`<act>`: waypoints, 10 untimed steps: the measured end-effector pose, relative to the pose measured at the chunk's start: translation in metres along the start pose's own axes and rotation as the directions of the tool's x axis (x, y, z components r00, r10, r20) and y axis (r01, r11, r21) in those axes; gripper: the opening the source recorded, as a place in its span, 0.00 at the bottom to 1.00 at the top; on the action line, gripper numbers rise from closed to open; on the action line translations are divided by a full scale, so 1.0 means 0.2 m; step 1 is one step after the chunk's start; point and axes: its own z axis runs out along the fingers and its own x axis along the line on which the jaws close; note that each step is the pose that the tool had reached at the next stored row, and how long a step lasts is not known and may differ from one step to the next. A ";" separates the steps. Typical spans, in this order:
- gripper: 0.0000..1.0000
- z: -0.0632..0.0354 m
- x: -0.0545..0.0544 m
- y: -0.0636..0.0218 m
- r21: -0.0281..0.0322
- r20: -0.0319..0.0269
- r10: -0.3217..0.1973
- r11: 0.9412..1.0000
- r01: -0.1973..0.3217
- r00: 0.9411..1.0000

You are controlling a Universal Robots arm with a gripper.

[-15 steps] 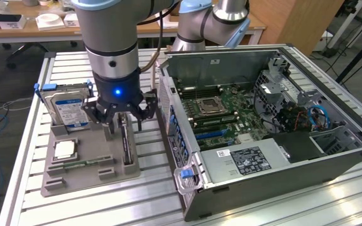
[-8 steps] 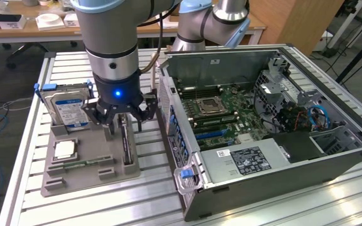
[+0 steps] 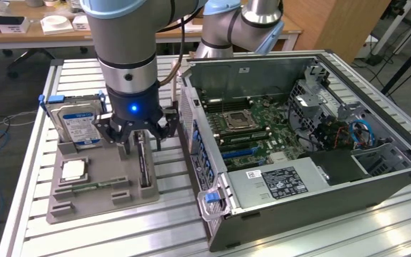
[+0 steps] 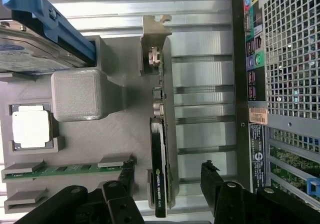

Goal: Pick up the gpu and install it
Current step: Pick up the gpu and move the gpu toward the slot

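While claw (image 3: 138, 143) gapes, gpu (image 4: 160, 154) stands between jaws.

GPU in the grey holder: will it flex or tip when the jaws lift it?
Likely stiff: the GPU is a circuit board backed by a black cooler block. Probably light, being thin. It stands on edge in a slot of the grey holder, so a skewed lift may bind or tip it.
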 end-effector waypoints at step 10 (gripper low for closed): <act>0.65 0.021 0.00 -0.001 0.000 0.000 0.000 1.000 0.000 1.000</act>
